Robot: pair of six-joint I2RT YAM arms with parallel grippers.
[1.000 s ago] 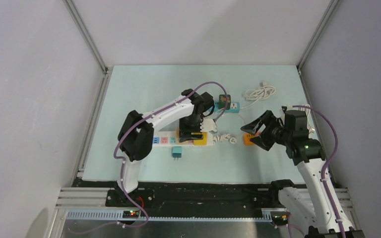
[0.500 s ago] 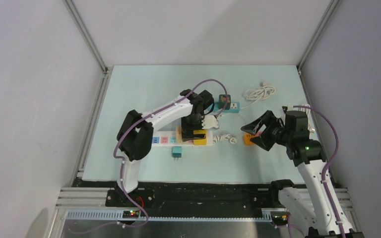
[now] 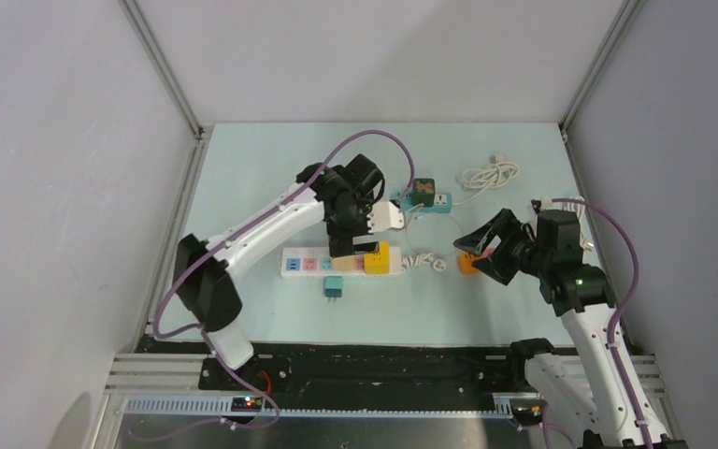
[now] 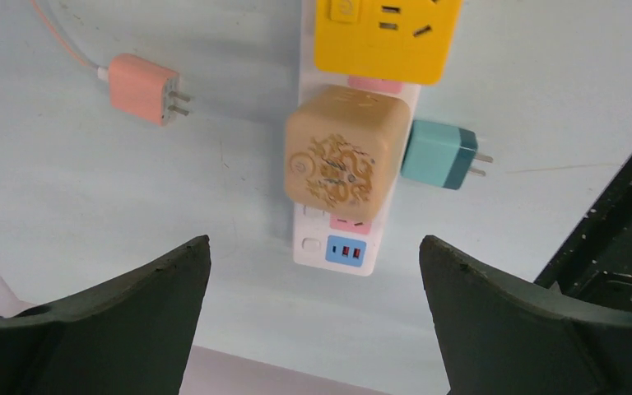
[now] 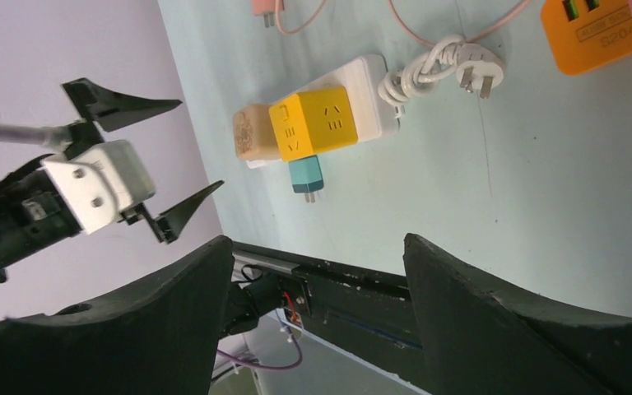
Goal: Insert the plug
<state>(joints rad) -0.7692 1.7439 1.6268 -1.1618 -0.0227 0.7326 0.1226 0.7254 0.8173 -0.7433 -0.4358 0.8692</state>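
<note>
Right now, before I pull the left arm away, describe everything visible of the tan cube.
The tan cube is a rounded, matte, plastic-looking block with a darker swirl pattern on top. It sits square on the white power strip, right beside the yellow cube, partly covering pink sockets. The teal plug lies alongside; contact unclear. The left gripper hangs open above, not touching it.

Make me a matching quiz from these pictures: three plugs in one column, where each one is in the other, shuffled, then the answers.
Things:
1 tan cube
2 teal plug
3 pink charger

Places:
A on the table, apart from the power strip, cord attached
B plugged onto the power strip
C on the table close beside the power strip, prongs bare

Pairs: 1-B, 2-C, 3-A
</note>
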